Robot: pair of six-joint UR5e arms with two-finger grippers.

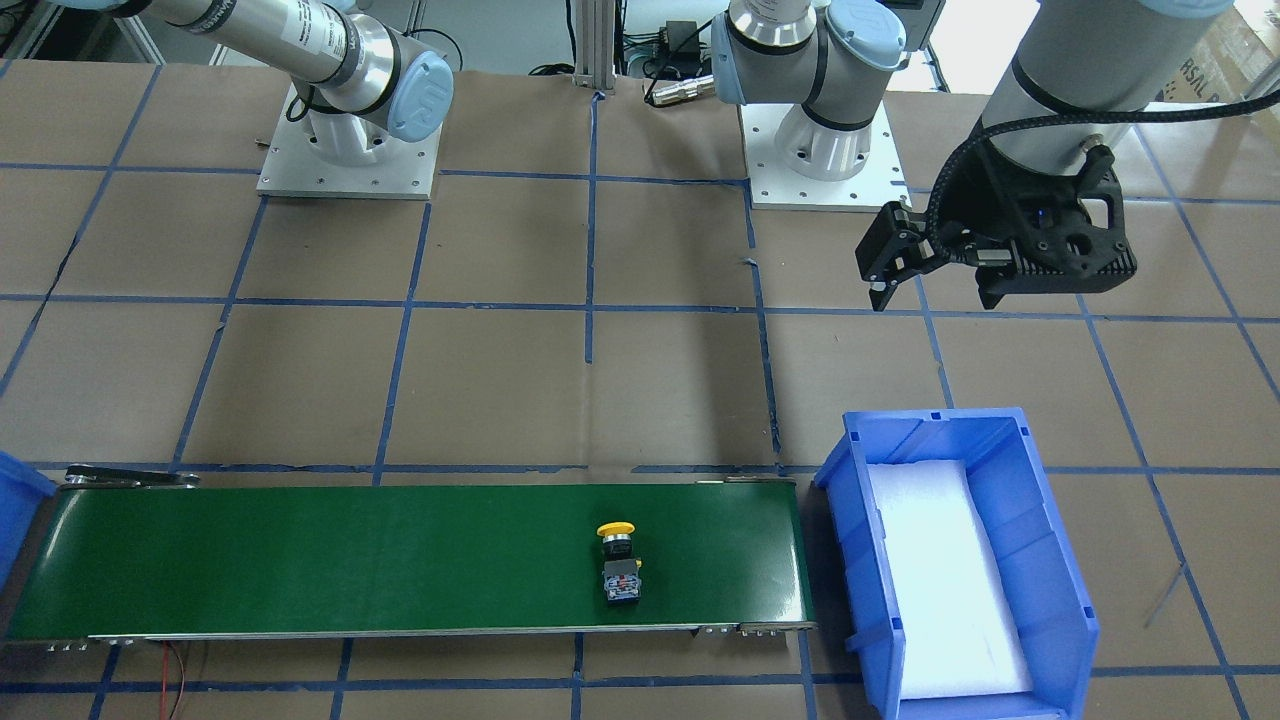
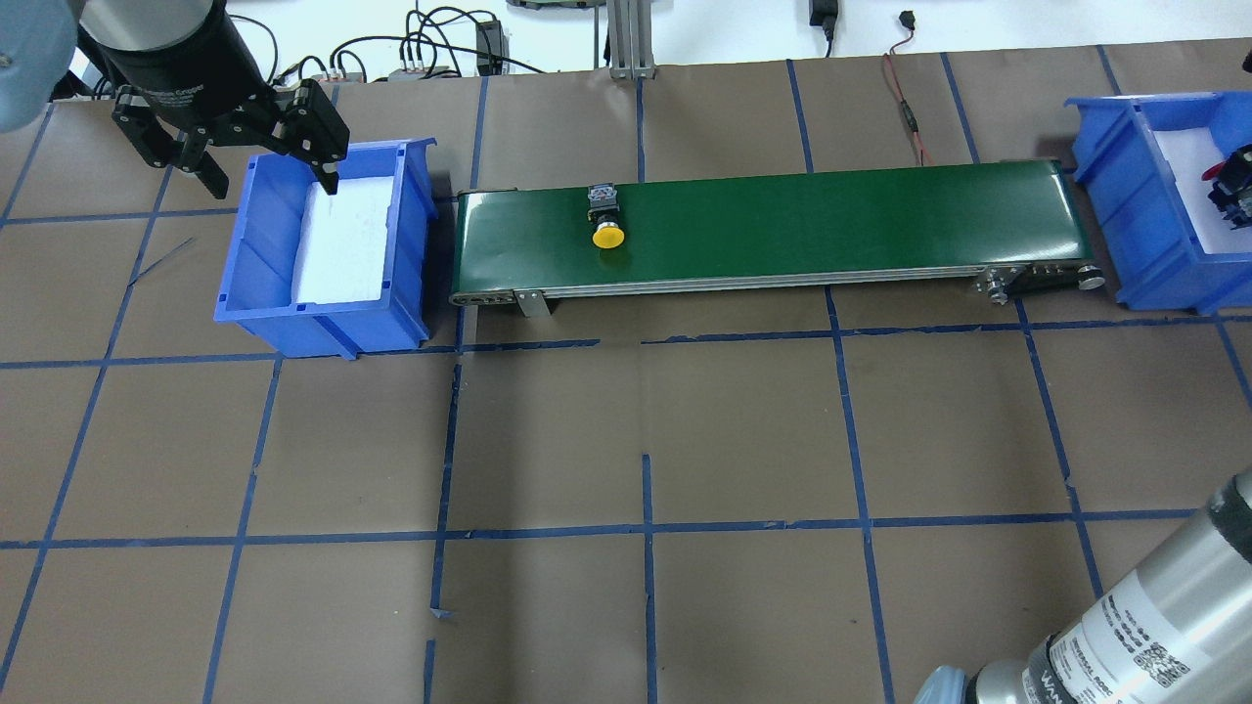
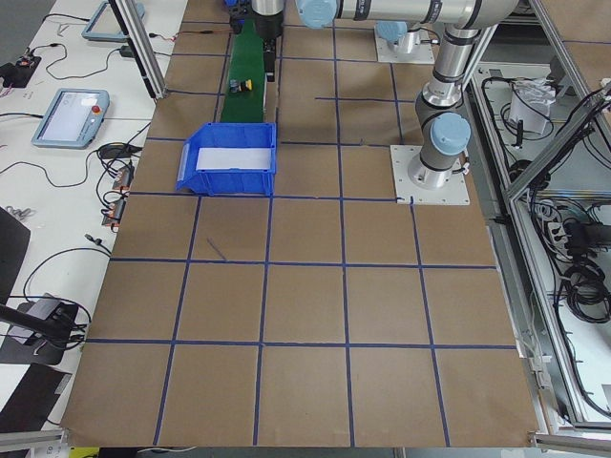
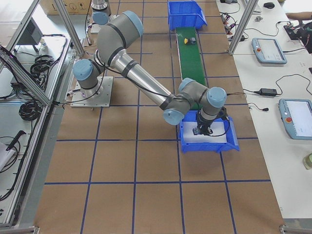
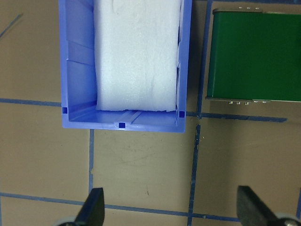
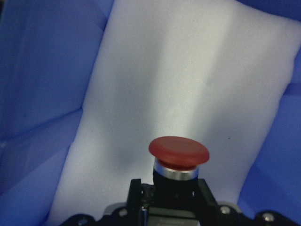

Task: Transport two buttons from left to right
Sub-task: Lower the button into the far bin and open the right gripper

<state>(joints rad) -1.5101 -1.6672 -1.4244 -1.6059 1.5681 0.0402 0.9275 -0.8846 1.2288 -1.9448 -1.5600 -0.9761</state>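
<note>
The yellow button point(image 1: 618, 560) lies on its side on the green conveyor belt point(image 1: 350, 560), near the belt's left-bin end; it also shows in the overhead view point(image 2: 607, 223). The red button point(image 6: 178, 151) sits between the fingers of my right gripper point(image 6: 171, 190), which is shut on it, just above the white foam inside the right blue bin point(image 2: 1125, 196). The overhead view shows that gripper point(image 2: 1234, 186) at its right edge. My left gripper point(image 2: 269, 168) is open and empty, high over the near rim of the left blue bin point(image 2: 259, 244).
The left bin point(image 5: 77, 70) holds only a white foam pad point(image 5: 136, 52). The belt's end point(image 5: 254, 56) lies beside that bin. Brown paper with blue tape lines covers the table. Cables lie behind the belt's far side point(image 2: 905, 88).
</note>
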